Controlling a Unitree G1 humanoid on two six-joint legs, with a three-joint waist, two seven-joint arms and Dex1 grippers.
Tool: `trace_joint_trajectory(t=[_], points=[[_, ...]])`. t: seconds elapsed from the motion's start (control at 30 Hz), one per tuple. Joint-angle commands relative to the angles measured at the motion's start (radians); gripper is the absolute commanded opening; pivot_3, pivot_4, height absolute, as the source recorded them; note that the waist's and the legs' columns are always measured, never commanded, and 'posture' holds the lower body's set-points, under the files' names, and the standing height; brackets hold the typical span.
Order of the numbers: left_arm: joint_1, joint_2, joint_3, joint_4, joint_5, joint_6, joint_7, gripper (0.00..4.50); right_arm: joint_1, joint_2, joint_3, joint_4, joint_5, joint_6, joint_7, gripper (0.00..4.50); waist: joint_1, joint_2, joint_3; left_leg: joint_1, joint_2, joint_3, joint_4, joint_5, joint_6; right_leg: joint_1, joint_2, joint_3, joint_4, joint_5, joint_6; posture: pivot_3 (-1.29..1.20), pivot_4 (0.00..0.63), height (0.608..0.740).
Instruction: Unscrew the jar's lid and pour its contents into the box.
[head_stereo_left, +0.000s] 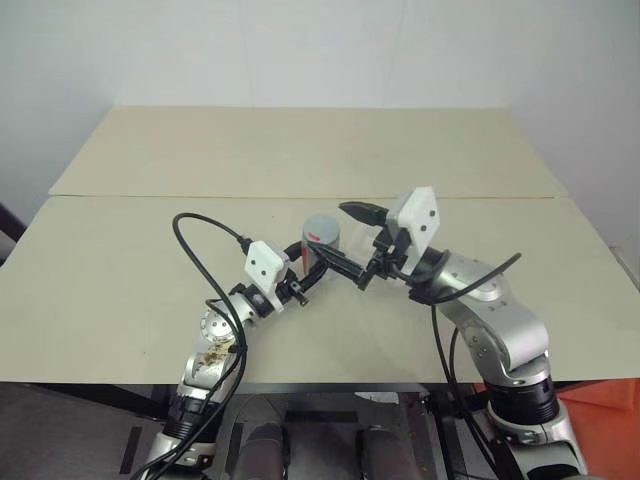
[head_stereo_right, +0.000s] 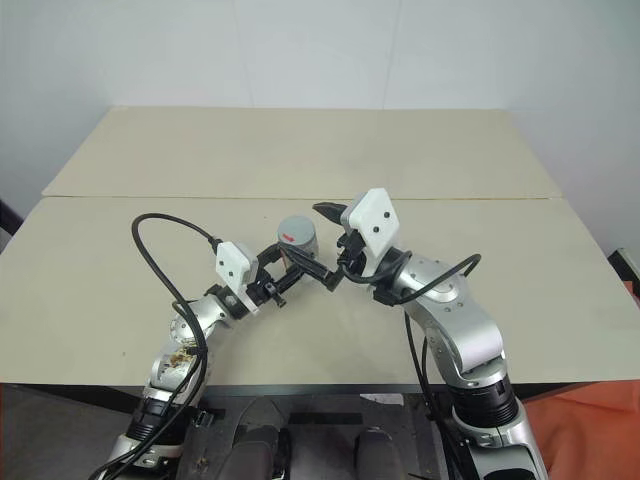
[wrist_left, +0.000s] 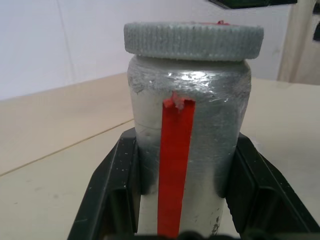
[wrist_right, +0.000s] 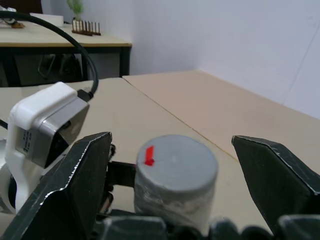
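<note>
Centrally, above the near half of the bench (head_stereo_left: 150, 270), my left gripper (wrist_left: 180, 200) clamps the upright jar (wrist_left: 187, 145) by its body, lid (wrist_left: 194, 40) on. My right gripper (wrist_right: 172, 165), jaws spread wide, flanks the lid from the right without touching it.

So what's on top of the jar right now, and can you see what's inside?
The grey lid sits on the jar, a small red mark on top. The inside is hidden: lid and silver-grey wall cover it.
</note>
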Motion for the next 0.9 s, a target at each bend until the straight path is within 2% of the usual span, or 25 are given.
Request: trace_joint_trajectory(t=[0.03,0.43,0.9], points=[[-0.012,0.003,0.003,-0.04,-0.008,0.0,0.008,1.88,-0.018,0.011,0.001,-0.023,-0.005,-0.038,-0.003,4.5,-0.001,0.0,0.0,0.0,0.0,0.0,0.0,0.0,0.0,0.0,0.0,0.0,0.0,0.0,0.0,0.0,0.15,0.74],[-0.006,0.016,-0.029,-0.032,0.01,-0.013,0.003,1.88,-0.039,0.034,0.03,0.027,-0.069,-0.052,-0.03,4.5,0.0,0.0,0.0,0.0,0.0,0.001,0.0,0.0,0.0,0.0,0.0,0.0,0.0,0.0,0.0,0.0,0.15,0.74],[-0.015,0.023,-0.029,-0.014,0.01,-0.029,-0.014,1.88,-0.05,0.029,0.03,0.059,-0.075,-0.023,-0.02,4.5,0.0,0.0,0.0,0.0,0.0,0.001,0.0,0.0,0.0,0.0,0.0,0.0,0.0,0.0,0.0,0.0,0.15,0.74]])
